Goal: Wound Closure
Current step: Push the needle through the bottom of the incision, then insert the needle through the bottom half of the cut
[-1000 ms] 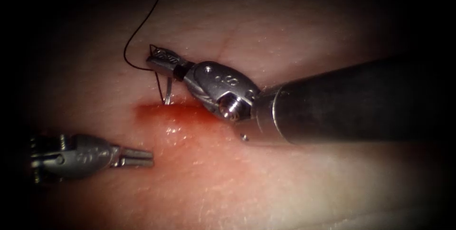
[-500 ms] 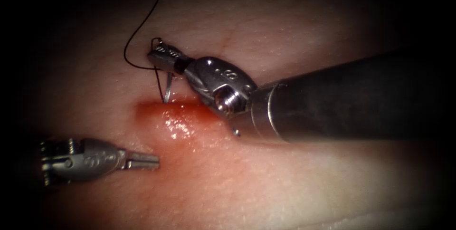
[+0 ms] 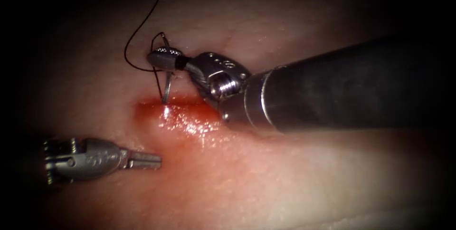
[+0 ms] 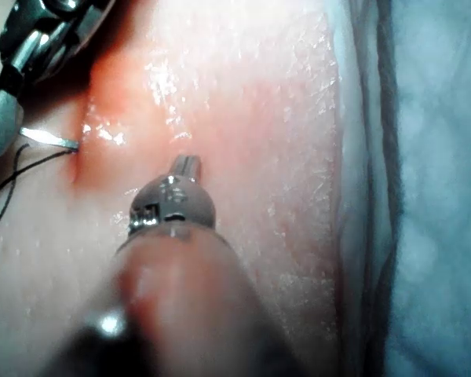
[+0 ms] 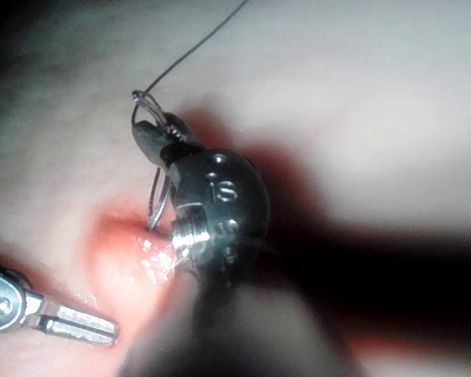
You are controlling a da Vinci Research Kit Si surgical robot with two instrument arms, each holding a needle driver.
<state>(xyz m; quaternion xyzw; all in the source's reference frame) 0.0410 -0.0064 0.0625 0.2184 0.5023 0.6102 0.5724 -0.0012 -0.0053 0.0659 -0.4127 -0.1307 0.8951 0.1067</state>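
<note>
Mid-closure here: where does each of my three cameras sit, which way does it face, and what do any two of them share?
Endoscope view: above and in front of the cut, facing down on the tissue; the right tool holds the needle near its thread end, tip at the cut's edge; the left tool, shut, holds nothing.
Left wrist view: rides the left arm, looking along its shaft at the left tool.
Right wrist view: rides the right arm, looking at the right tool.
Shared: all three show the needle and thread.
</note>
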